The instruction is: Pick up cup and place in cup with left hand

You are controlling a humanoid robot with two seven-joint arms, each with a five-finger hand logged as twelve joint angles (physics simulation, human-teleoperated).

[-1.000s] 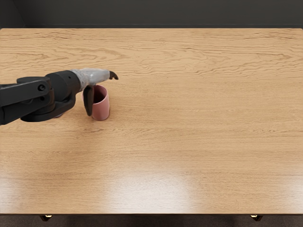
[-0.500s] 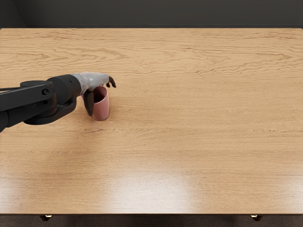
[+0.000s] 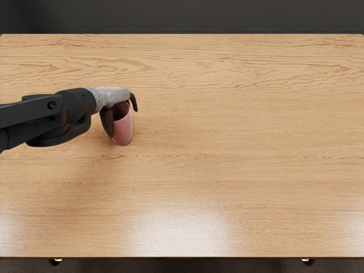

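While its dark fingers (image 3: 133, 102) bend downward at the far right of the cup's rim, the left hand (image 3: 114, 96) is closed around the pink cup (image 3: 123, 132), with the thumb (image 3: 107, 122) hanging along the cup's left side. The back of the hand is pale grey and lies over the far part of the rim, hiding some of it. The cup leans slightly, its dark inside partly showing between thumb and fingers — its base is down at the tabletop, though whether it fully touches I cannot tell. Behind the hand, the black jointed arm (image 3: 42, 116) reaches in from the left edge of the view. All of this is over the left part of a light wooden table (image 3: 227, 142) with wavy grain and a glossy sheen toward the near edge. Two small metal fittings (image 3: 56, 261) show just below that edge — one left, one right.
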